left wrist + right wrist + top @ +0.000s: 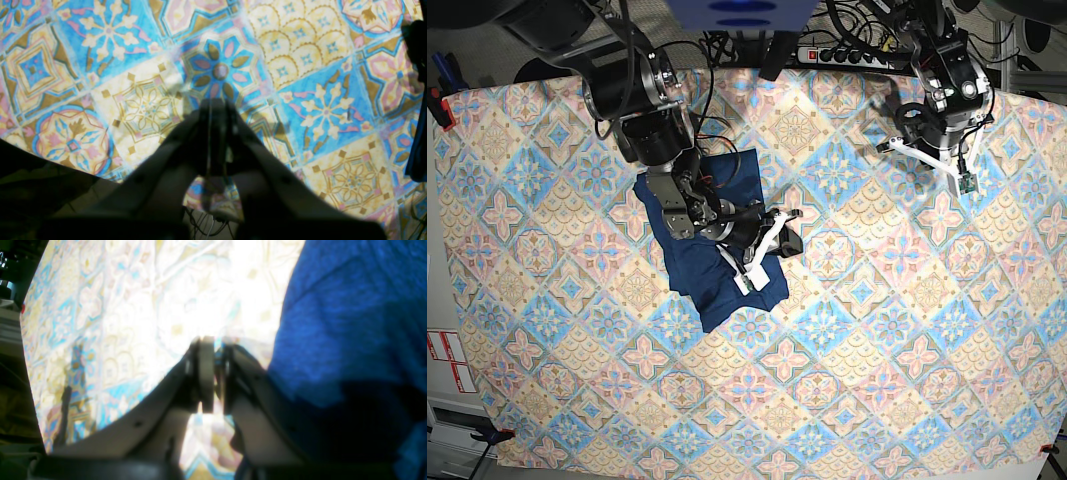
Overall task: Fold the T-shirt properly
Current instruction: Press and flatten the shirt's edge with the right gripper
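The T-shirt (pixel 712 235) lies as a dark navy, roughly rectangular bundle left of the table's middle in the base view. It fills the right side of the right wrist view as blue knit fabric (pixel 350 323). My right gripper (pixel 789 218) hovers at the shirt's right edge. Its fingers (pixel 216 341) stand almost together with only a sliver between them, and no cloth is in it. My left gripper (pixel 890 144) hangs far off at the back right. It is shut and empty (pixel 215 104) over bare tablecloth. A strip of the shirt (pixel 417 150) shows at that view's right edge.
A patterned tile-print tablecloth (pixel 877 330) covers the whole table. A power strip and cables (pixel 847 50) lie beyond the far edge. Red clamps (pixel 437 105) hold the cloth at the left corners. The table edge (pixel 50 166) shows low on the left in the left wrist view.
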You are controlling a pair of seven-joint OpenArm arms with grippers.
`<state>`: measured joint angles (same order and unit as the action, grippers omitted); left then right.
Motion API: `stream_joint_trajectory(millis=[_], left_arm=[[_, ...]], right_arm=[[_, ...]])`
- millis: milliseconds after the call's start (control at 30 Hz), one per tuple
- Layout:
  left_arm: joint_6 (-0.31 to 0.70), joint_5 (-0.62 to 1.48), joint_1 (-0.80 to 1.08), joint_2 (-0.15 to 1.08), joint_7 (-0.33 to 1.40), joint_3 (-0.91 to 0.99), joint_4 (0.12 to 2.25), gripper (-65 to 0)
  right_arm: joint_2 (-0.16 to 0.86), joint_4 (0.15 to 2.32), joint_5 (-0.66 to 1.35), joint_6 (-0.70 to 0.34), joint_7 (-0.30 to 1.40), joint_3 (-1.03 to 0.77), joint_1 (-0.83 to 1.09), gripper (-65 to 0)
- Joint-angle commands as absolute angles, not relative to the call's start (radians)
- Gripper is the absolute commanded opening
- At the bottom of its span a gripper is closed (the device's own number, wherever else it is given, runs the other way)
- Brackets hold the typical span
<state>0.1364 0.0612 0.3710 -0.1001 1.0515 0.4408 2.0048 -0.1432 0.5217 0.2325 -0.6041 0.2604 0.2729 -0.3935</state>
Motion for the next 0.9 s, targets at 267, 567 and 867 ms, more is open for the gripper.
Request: stream_joint_trajectory(millis=[267, 567, 867], left_arm=[[0.137, 0.064, 0.371, -0.099, 1.038, 0.441, 2.025, -65.0], [0.137, 0.064, 0.371, -0.096, 1.038, 0.441, 2.025, -65.0], [0.137, 0.064, 0.366, -0.096, 1.038, 0.441, 2.025, -65.0]], right_arm=[[-0.044, 0.532, 0.245, -0.607, 0.249, 0.214, -0.409, -61.2], [0.054, 0.535, 0.243, -0.608, 0.251, 0.13, -0.409, -61.2], [0.09, 0.613, 0.246, -0.611, 0.266, 0.133, -0.409, -61.2]])
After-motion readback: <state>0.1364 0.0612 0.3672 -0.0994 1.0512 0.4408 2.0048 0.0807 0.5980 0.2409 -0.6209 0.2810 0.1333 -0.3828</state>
